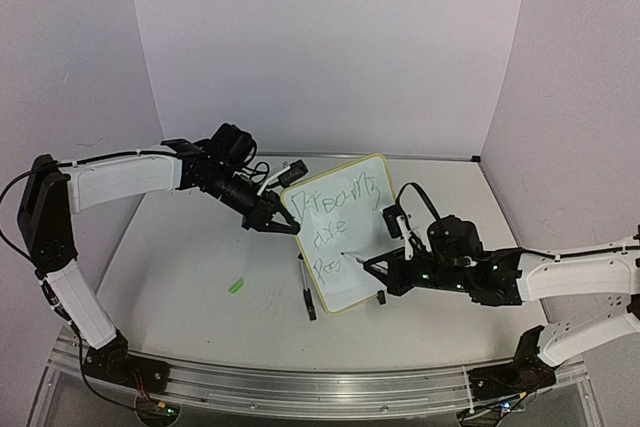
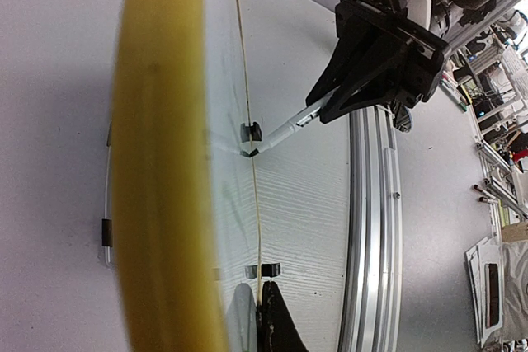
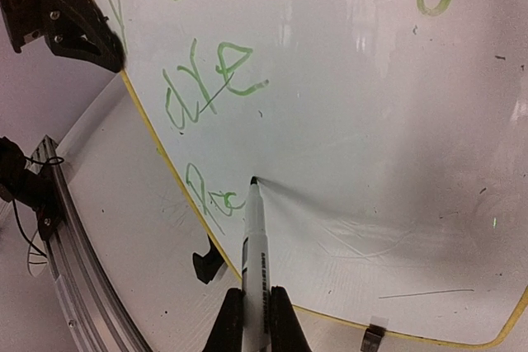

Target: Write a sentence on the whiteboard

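Step in hand: third line of sentence (image 1: 327,239), partly written. Whiteboard (image 1: 352,282) standing on table (image 1: 200,257), left edge clamped in left gripper (image 1: 275,219). Right gripper (image 3: 252,309) pinching marker (image 3: 253,241), tip on board. Next, likely: short, light strokes rightward.

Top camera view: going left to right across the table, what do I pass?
green bit → left gripper, clamped on the next item's edge → whiteboard → right gripper, holding the marker
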`<state>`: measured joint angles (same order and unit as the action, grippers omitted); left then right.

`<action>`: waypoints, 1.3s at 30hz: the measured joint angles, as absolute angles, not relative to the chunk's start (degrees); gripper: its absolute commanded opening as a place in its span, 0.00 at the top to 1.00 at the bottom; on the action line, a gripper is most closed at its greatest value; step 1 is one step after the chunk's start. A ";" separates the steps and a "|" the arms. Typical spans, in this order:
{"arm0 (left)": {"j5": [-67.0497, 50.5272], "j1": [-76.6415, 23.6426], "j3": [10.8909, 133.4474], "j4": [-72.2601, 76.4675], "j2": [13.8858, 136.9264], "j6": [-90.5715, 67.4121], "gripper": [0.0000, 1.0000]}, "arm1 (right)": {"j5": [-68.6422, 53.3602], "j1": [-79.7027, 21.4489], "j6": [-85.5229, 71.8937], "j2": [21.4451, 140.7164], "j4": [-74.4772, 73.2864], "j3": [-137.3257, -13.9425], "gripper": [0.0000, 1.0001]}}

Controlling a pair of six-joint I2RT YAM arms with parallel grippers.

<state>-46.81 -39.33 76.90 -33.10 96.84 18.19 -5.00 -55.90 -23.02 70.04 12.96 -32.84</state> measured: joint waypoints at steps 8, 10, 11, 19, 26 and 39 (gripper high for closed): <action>-46.78 -39.33 76.90 -33.10 96.84 18.17 1.00 | -6.68 -55.96 -23.05 71.98 12.23 -32.86 1.00; -46.78 -39.33 76.90 -33.09 96.85 18.17 1.00 | -6.45 -55.96 -23.20 71.76 11.94 -32.84 1.00; -46.79 -39.33 76.90 -33.08 96.85 18.17 1.00 | -6.12 -55.96 -23.34 71.46 11.72 -32.74 1.00; -46.82 -39.33 76.90 -33.10 96.89 18.17 1.00 | -3.01 -55.90 -24.36 68.06 10.03 -31.49 1.00; -46.85 -39.33 76.90 -33.10 96.92 18.17 1.00 | -4.80 -55.92 -24.56 69.89 9.68 -31.33 1.00; -46.85 -39.35 76.90 -33.10 96.92 18.17 1.00 | -6.07 -55.90 -24.55 67.64 9.84 -31.06 1.00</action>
